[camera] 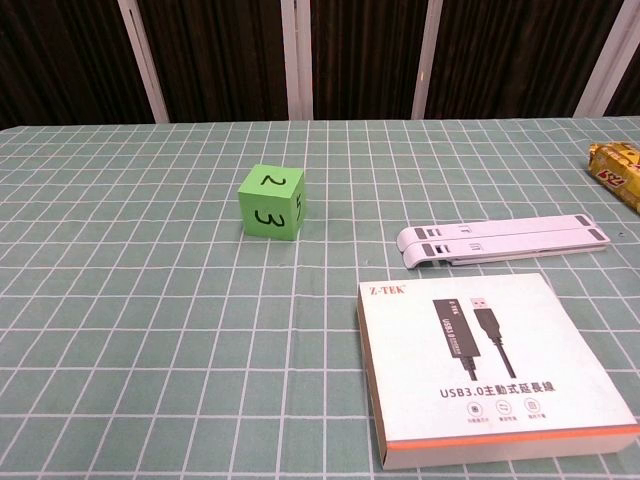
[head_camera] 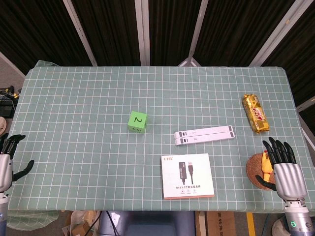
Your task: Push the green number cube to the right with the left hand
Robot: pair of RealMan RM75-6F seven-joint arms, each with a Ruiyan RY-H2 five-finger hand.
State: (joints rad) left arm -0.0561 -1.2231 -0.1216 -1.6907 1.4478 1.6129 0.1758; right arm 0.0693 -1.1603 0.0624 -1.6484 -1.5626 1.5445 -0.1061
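Note:
The green number cube sits near the middle of the checked table, showing a 2 on top; in the chest view the green number cube also shows a 3 on its front face. My left hand hovers at the table's near left edge, far left of the cube, fingers apart and holding nothing. My right hand is at the near right corner, fingers spread and empty. Neither hand appears in the chest view.
A white folded stand lies right of the cube. A white USB cable box lies near the front edge. A gold snack pack is at the right, and a woven coaster with a yellow item sits beside my right hand.

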